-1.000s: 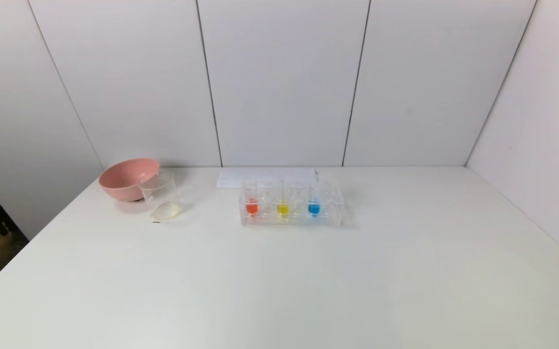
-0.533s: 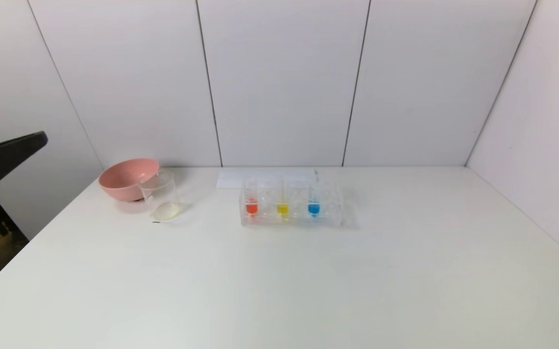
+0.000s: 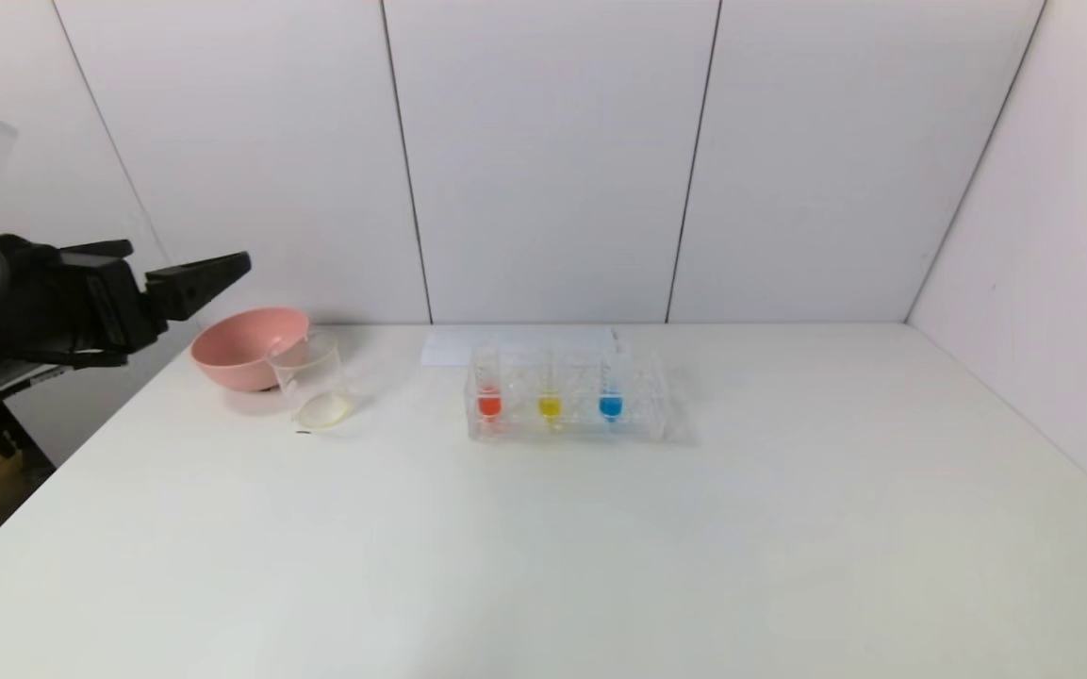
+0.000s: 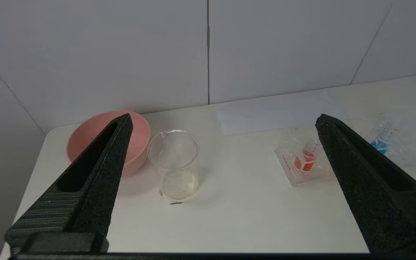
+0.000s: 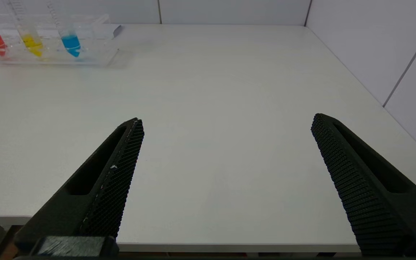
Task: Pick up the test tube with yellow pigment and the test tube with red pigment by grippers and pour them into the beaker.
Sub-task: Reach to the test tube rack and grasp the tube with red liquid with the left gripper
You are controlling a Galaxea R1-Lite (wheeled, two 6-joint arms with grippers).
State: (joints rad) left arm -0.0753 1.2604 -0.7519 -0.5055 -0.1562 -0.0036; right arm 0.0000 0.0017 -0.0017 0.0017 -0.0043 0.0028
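Two hands are in play, and neither grips anything. The left hand (image 3: 189, 273) hangs high at the left edge of the surface (image 3: 543, 547), its fingers (image 4: 96, 173) spread wide apart, pointing toward the pink bowl (image 3: 246, 347) and the beaker (image 3: 314, 382). Seen from its own wrist, the beaker (image 4: 174, 164) sits between the two fingers, with the bowl (image 4: 135, 144) just behind it, touching or nearly so. That height and spread suit an approach, not a grasp: the hand has room to pass over the glassware.

The right hand (image 5: 226, 124) does not show from the head; its wrist view has it low at the near edge of the surface, fingers (image 5: 115, 180) released and wide, aimed across bare tabletop with the rack (image 5: 96, 57) well off.

Further out, the clear rack (image 3: 642, 424) stands near the middle of the surface, in front of a white sheet (image 3: 515, 341). In it, upright in a row, stand the red tube (image 3: 488, 394), the yellow tube (image 3: 550, 396) and a blue tube (image 3: 610, 394). The rack keeps them standing so their open tops stick up where a hand can pinch them.

Neither tube has been lifted; the beaker holds only a pale film at its bottom. The red tube is nearest the left hand, so it seems the likely first pick.
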